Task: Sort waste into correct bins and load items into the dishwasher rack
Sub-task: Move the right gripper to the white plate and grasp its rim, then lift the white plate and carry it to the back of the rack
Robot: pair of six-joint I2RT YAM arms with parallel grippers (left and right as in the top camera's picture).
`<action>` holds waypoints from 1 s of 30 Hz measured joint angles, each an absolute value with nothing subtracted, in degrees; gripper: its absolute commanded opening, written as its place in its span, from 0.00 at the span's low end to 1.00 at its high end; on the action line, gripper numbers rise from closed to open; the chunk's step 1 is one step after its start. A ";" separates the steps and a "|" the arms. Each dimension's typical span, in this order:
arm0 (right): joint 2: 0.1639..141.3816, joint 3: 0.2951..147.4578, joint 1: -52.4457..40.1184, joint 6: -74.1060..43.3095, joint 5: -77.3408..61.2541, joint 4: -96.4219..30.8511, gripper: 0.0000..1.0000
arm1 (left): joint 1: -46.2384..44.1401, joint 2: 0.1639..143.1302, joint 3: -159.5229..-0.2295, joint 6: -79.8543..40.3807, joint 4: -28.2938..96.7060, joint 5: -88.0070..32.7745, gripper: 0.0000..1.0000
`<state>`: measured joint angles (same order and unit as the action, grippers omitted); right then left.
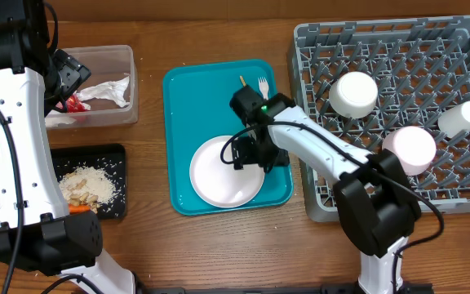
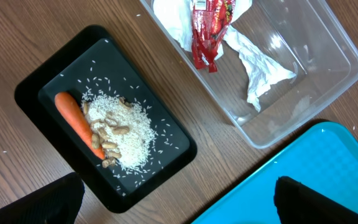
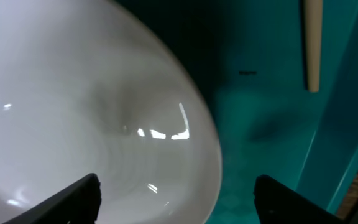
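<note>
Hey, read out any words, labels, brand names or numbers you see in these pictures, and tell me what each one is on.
Red wrapper in the clear tub: pale print, too small and blurred to read.
Everything else: no writing shows on the teal tray, the plate, the fork, the dishwasher rack or the black tray.

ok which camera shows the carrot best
The left wrist view: nearly all of the carrot shows, lying in the black tray beside the rice. Overhead shows only a sliver of carrot at the tray's edge. The right wrist view does not show it.
</note>
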<state>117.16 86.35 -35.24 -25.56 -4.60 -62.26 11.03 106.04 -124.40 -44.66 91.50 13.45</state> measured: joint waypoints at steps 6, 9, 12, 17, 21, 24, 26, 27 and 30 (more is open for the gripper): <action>117.89 82.13 -35.24 -27.05 -3.64 -60.53 0.76 | 11.03 106.04 -124.40 -44.66 91.50 13.47 1.00; 117.69 81.30 -35.24 -27.24 -4.12 -59.35 0.73 | 11.03 106.04 -124.40 -44.66 91.53 13.45 1.00; 117.58 81.25 -35.24 -27.38 -4.67 -57.80 0.59 | 11.03 106.04 -124.40 -44.66 91.50 13.45 1.00; 117.58 81.19 -35.24 -28.10 -5.69 -57.41 0.23 | 11.03 106.04 -124.40 -44.66 91.50 13.45 1.00; 117.58 81.17 -35.18 -28.25 -6.68 -57.12 0.04 | 11.03 106.04 -124.40 -44.66 91.50 13.45 1.00; 117.49 81.71 -34.50 -28.47 -8.12 -58.48 0.04 | 11.03 106.04 -124.40 -44.66 91.53 13.45 1.00; 117.51 82.96 -33.87 -28.49 -8.67 -61.60 0.04 | 11.03 106.04 -124.40 -44.66 91.48 13.45 1.00; 117.51 83.57 -33.69 -28.49 -8.67 -62.57 0.04 | 11.03 106.04 -124.40 -44.66 91.48 13.47 1.00; 117.54 86.83 -32.34 -27.81 -8.62 -67.13 0.04 | 11.03 106.04 -124.40 -44.66 91.50 13.47 1.00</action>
<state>117.54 86.83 -32.34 -27.81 -8.62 -67.13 11.03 106.04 -124.40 -44.66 91.50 13.47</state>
